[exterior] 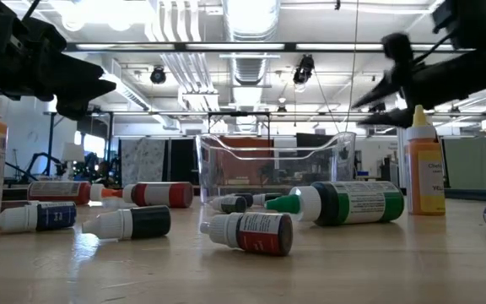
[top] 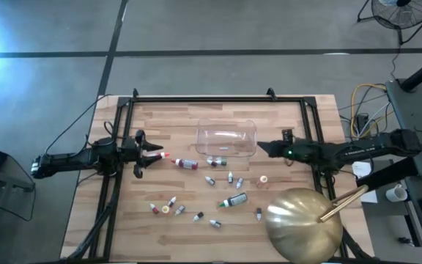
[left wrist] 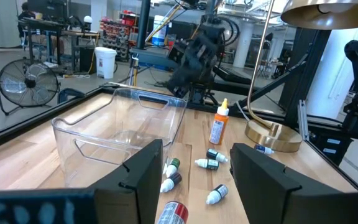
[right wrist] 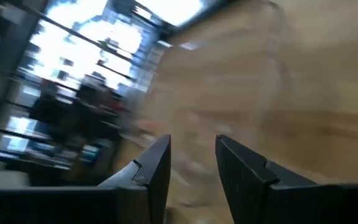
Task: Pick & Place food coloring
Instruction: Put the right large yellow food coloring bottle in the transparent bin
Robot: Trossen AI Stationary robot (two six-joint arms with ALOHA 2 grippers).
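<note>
The small bottles (top: pixel 209 180) lie scattered on the wooden bench (top: pixel 86 213), most of them near the clear tub (top: pixel 226 138). The left gripper (top: pixel 154 155) has its fingers spread and holds nothing. The right gripper (top: pixel 261 149), beside the tub, has fingers a little apart, also with nothing. The bottles could roll away if a finger pushes one. Behind is a workshop with a fan.
</note>
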